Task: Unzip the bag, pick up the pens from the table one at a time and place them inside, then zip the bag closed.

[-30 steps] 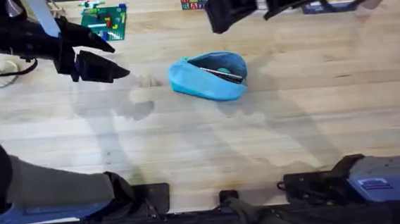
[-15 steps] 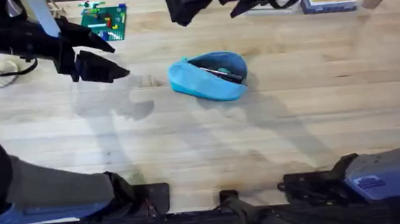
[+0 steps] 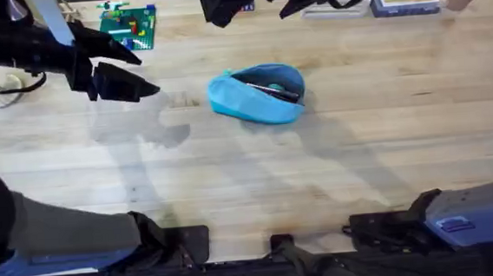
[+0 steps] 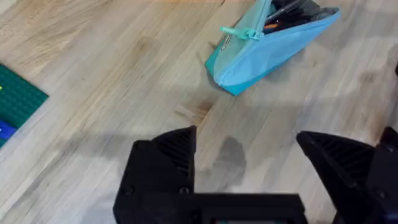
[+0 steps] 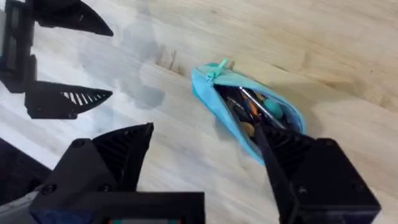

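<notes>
The bag (image 3: 256, 95) sits unzipped mid-table (image 3: 319, 176), pens (image 3: 271, 88) inside. Left gripper (image 3: 124, 70) and right gripper (image 3: 259, 0) both hover with jaws spread, holding nothing.

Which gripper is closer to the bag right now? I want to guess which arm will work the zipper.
The left gripper hangs nearer, beside the bag on its zipper-pull end. The right gripper sits farther off, over the table's far edge.

Left arm reaching from lower left toward upper left of overhead view, left gripper (image 3: 133, 72) raised, fingers spread and holding nothing, right arm stretched across top centre, right gripper (image 3: 259, 0) raised, fingers wide apart, nothing held
</notes>
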Robot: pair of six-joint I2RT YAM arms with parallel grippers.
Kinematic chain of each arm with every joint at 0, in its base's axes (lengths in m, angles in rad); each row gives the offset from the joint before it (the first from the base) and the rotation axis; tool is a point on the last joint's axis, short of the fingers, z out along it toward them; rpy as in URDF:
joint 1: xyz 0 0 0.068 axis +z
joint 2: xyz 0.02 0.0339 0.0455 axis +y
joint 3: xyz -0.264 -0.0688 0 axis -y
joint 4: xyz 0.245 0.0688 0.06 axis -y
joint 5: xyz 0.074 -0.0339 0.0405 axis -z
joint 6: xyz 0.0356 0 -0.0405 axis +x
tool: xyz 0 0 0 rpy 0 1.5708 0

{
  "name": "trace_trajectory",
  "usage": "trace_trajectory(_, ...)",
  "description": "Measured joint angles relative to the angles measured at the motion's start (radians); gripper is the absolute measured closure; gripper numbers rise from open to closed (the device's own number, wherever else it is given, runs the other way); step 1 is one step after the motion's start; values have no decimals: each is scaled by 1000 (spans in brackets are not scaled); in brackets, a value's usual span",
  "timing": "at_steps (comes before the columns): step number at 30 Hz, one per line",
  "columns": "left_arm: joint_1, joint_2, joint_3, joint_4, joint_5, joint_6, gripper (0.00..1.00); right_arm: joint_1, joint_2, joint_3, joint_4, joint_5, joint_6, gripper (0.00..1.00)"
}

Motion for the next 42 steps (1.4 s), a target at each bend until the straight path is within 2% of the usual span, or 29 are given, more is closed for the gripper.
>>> trace_trajectory(12, 0, 0, 0, 0, 0, 0, 4, 24, 6, 2, 54, 42, 22, 5)
trace_trajectory(21, 0, 0, 0, 0, 0, 0, 6, 100, 89, 5, 86, 175, 69, 4)
trace_trajectory(28, 0, 0, 0, 0, 0, 0, 6, 101, 138, 5, 93, 230, 135, 5)
trace_trajectory(42, 0, 0, 0, 0, 0, 0, 5, 101, 253, 6, 107, 247, 175, 5)
